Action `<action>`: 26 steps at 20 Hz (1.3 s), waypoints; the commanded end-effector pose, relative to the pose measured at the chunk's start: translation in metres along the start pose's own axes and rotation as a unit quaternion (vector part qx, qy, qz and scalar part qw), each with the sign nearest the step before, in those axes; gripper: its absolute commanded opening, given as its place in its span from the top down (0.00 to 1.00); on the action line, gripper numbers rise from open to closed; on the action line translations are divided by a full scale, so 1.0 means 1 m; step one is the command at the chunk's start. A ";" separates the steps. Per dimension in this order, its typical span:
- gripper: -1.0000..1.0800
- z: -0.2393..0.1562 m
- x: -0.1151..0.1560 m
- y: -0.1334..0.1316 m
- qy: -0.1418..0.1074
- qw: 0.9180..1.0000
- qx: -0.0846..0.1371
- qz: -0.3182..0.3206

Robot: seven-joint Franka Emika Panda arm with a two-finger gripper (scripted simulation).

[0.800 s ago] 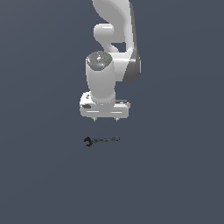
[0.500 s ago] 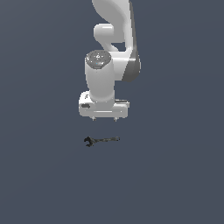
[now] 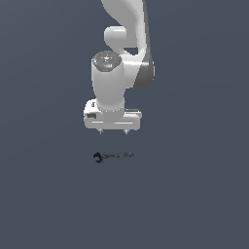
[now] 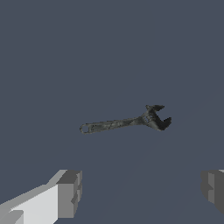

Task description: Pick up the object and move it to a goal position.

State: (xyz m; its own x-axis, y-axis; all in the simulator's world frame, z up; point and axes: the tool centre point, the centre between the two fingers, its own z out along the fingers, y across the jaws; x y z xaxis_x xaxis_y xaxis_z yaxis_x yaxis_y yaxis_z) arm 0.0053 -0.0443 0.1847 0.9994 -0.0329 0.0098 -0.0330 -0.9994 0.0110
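1. Arm: the white arm (image 3: 124,58) descends from the top of the exterior view, and its wrist points straight down at the floor (image 3: 48,194).
2. Gripper: the gripper (image 3: 113,131) hangs above the floor. In the exterior view only the short tips of its two fingers show below the white hand body.
3. Gripper state: the jaws stand wide apart and hold nothing. In the wrist view the two grey fingertips (image 4: 70,194) sit at opposite edges of the picture, with bare floor between them.
4. Wrench: the wrench (image 3: 112,155) lies flat on the floor, just below the gripper in the exterior view and apart from it. Nothing touches it.
5. Wrench orientation, exterior view: the open jaw end points to the exterior view's left and the slim handle runs to the exterior view's right, close to level.
6. Wrench in the wrist view: the wrench (image 4: 127,122) appears whole near the picture's middle, dark grey-black with mottled lighter patches. It lies beyond the line between the fingertips, not between them.
7. Span: the wrench's length is greater than the gap between the fingers.
8. Floor: a plain, flat, dark blue-grey surface fills both views.
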 end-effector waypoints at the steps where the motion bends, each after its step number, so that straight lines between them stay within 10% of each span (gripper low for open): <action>1: 0.04 0.000 0.000 0.000 0.000 1.000 0.000 -0.001; 16: 0.04 0.014 0.004 0.000 -0.002 0.997 0.004 0.081; 26: 0.04 0.036 0.011 0.001 -0.006 0.977 0.009 0.212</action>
State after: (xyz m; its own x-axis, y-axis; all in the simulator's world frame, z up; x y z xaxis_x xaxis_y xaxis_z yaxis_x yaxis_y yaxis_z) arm 0.0156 -0.0455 0.1527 0.9153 -0.4028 -0.0009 -0.4028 -0.9153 -0.0077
